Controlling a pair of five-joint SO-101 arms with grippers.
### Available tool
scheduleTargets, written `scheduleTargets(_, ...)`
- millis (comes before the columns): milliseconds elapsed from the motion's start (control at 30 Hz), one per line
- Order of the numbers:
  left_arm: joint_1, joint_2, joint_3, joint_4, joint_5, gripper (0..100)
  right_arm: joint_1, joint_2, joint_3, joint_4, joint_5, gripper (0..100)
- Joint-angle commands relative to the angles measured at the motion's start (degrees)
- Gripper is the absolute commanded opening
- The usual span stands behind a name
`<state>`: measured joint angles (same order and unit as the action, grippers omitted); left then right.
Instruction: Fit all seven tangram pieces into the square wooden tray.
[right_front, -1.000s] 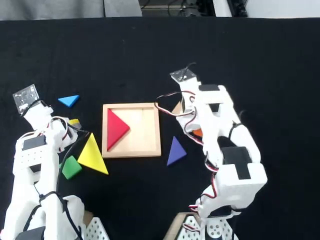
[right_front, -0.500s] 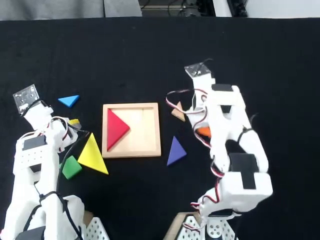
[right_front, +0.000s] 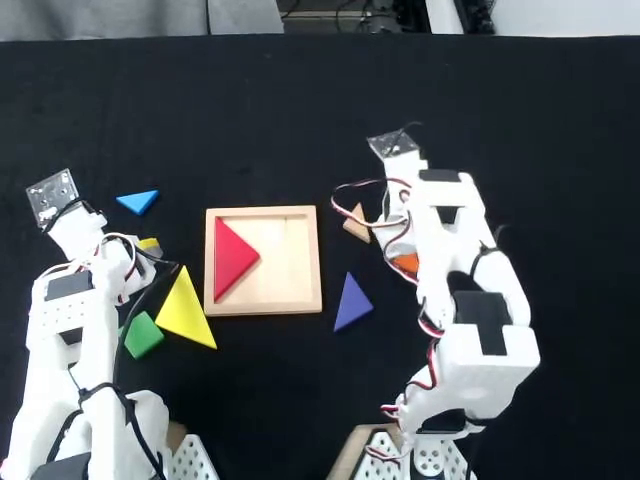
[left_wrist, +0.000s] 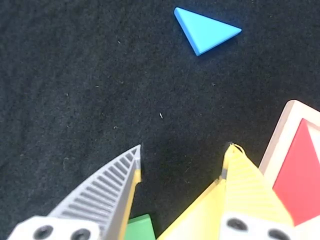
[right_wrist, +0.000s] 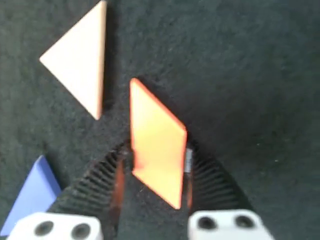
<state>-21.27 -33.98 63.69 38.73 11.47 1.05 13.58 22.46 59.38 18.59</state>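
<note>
Two arms stood at the near edge of the black table (right_front: 300, 110), left and right of the tray.

Nearest pieces:
- green square (right_front: 143, 335) lay on the left side, just beside the big yellow triangle (right_front: 185, 310)
- yellow triangle lay close to the tray's left wall, apart from it
- blue-violet triangle (right_front: 352, 302) lay just off the tray's near right corner, flat on the cloth

Left gripper (left_wrist: 185, 147): jaws spread wide over bare cloth, tips above the yellow triangle and the green square, and the tray corner was just to one side.

Square wooden tray (right_front: 263, 301) sat mid-table. One piece of seven was in it: the red triangle (right_front: 233, 256), long edge against the left wall, point towards the centre. The other half of the tray was bare wood.

Right gripper (right_wrist: 156, 152): pinching the orange parallelogram (right_wrist: 155, 125) across its long edges, to the right of the tray. Couldn't tell whether the piece was off the cloth.

Farther out:
- tan triangle (right_front: 356, 224) lay on the cloth between the tray's far right corner and the right arm, near the orange piece but not touching
- light blue triangle (right_front: 137, 201) lay farthest, beyond the left gripper, well apart from the tray
</note>
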Motion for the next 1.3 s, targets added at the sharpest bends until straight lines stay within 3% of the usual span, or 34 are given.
scheduleTargets(0, 0.4, -1.14, -0.22, -0.62, -0.09, 26, -1.23, -1.45, -2.42, 2.46, -0.53, 4.2)
scheduleTargets(200, 0.4, -1.14, -0.22, -0.62, -0.09, 26, -4.48, -15.96, -0.4, 11.34, -7.03, 4.2)
scheduleTargets(467, 0.4, -1.14, -0.22, -0.62, -0.09, 26, -19.08, -31.08, 8.75, 8.35, -10.46, 4.2)
scheduleTargets(700, 0.4, -1.14, -0.22, -0.62, -0.09, 26, -21.63, -31.08, 9.36, 4.48, -24.0, 1.8)
scheduleTargets(833, 0.4, -1.14, -0.22, -0.62, -0.09, 26, -27.78, -31.08, 10.51, 3.08, -39.21, 2.1)
scheduleTargets(933, 0.4, -1.14, -0.22, -0.62, -0.09, 26, -32.97, -31.08, 13.76, -0.35, -46.59, 2.1)
scheduleTargets(1267, 0.4, -1.14, -0.22, -0.62, -0.09, 26, -33.85, -31.08, 19.91, -8.26, -47.56, 2.2)
